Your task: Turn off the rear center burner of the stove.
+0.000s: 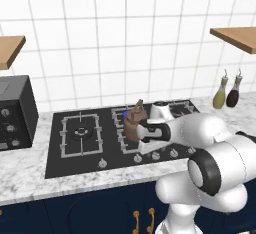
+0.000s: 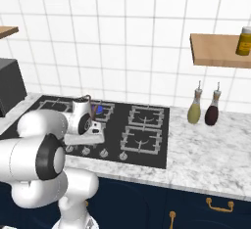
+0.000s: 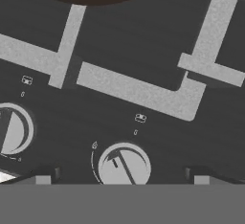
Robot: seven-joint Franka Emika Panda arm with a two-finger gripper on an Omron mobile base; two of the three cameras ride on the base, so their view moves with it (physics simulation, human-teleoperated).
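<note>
The stove is a black glass cooktop with grey grates and a row of silver knobs along its front. On its centre grates stands a brown kettle, and a small blue flame marks the rear center burner just behind it. My gripper hangs low over the knob row, open. Its two fingertips stand wide apart on either side of one silver knob without touching it. A second knob lies to the left in the hand view.
A black countertop oven sits at the left end of the counter. Two bottles stand on the marble to the right of the stove. Wooden shelves hang on the tiled wall.
</note>
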